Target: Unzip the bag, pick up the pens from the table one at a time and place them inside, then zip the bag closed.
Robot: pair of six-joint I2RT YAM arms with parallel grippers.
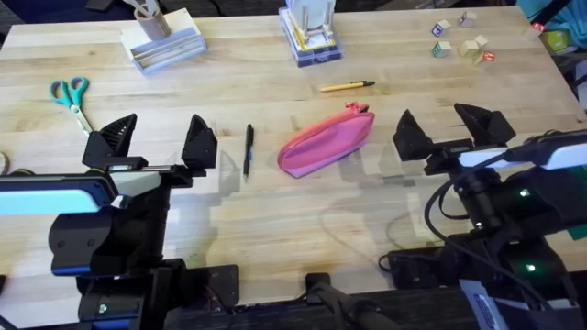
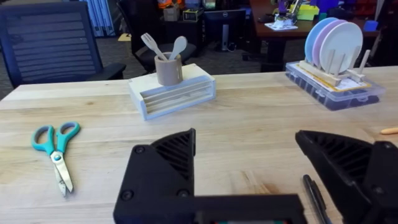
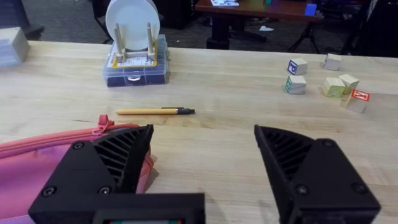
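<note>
pink bag (image 1: 325, 144), black pen (image 1: 249, 148), yellow-tan pen (image 1: 345, 87), teal-handled scissors (image 1: 71, 97)

Dark office chair (image 2: 53, 37), cluttered desks (image 2: 280, 25)

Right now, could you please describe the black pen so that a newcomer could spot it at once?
Start at the pink bag in the middle of the wooden table. Between the bag and the open left gripper lies the black pen, apart from both. It is dark all over, unlike the yellow pen lying beyond the bag.

bag (image 1: 326, 143) mid table (image 1: 275, 211), 1 pen (image 1: 249, 149) left, other (image 1: 347, 87) behind.
</note>
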